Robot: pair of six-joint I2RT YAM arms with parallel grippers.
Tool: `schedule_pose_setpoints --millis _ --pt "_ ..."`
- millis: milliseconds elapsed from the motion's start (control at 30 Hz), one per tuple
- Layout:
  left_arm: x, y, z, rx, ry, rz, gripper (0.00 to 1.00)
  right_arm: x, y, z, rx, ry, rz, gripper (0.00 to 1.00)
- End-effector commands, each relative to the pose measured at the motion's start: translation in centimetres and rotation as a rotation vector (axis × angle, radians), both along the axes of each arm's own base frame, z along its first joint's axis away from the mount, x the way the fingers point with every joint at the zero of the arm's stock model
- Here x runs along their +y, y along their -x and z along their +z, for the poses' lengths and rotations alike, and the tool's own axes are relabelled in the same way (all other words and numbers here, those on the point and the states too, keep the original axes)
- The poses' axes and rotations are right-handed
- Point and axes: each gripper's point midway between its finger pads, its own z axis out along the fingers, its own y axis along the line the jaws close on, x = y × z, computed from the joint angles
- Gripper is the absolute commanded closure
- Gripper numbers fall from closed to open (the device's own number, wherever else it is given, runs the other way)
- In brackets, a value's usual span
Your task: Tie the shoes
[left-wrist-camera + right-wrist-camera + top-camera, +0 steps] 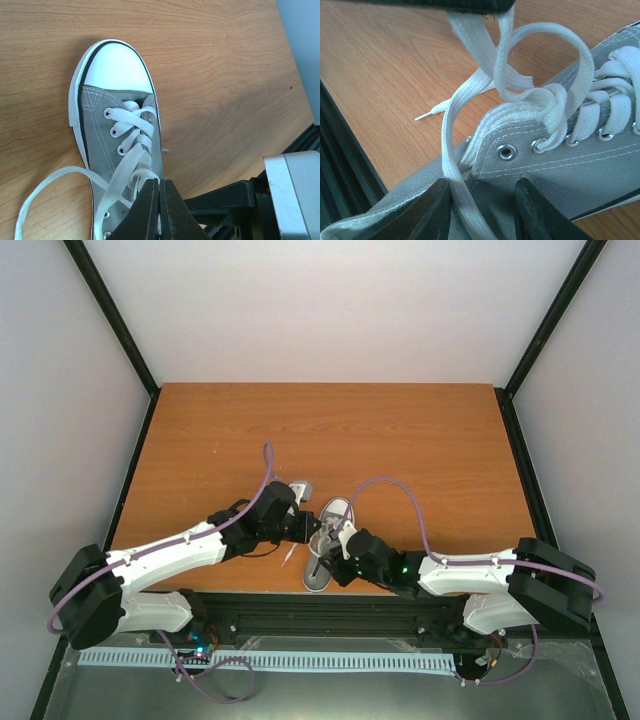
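Left gripper (160, 186) clamps the lace (449, 145) above the sneaker (97, 127); right gripper (482, 200), half-open, grips nothing — the unheld loop may collapse.

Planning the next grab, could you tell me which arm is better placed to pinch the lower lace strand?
Probably right: the right claw stands open astride that lace strand, while the left claw is shut on the laces higher up.

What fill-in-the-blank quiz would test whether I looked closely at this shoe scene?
The grey sneaker has a ____ toe cap.
The left pincer is ____ on a lace.
The right pincer stands ____, with a lace strand running between its fingers.
Missing words: white; shut; open.
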Motion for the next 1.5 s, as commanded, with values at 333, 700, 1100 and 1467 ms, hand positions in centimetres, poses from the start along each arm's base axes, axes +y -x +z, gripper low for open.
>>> schedule_pose_setpoints --millis 333,700,1100,1467 --pt "-0.3 0.5 1.1 -0.054 0.061 -0.061 0.99 -1.1 -0.6 0.5 -0.037 0.005 -0.062 0.97" --pt "-0.2 2.7 0.2 -0.062 0.115 -0.151 0.99 -4.9 -1.6 1.4 -0.045 0.045 -0.216 0.97" --pt "2.4 5.2 -3.0 0.001 0.058 -0.164 0.99 -4.5 -2.8 4.3 -0.074 -0.022 -0.241 0.97" --pt "4.8 6.2 -4.6 0.042 -0.009 -0.11 0.66 -3.6 -2.5 4.4 -0.065 -0.044 -0.204 0.97"
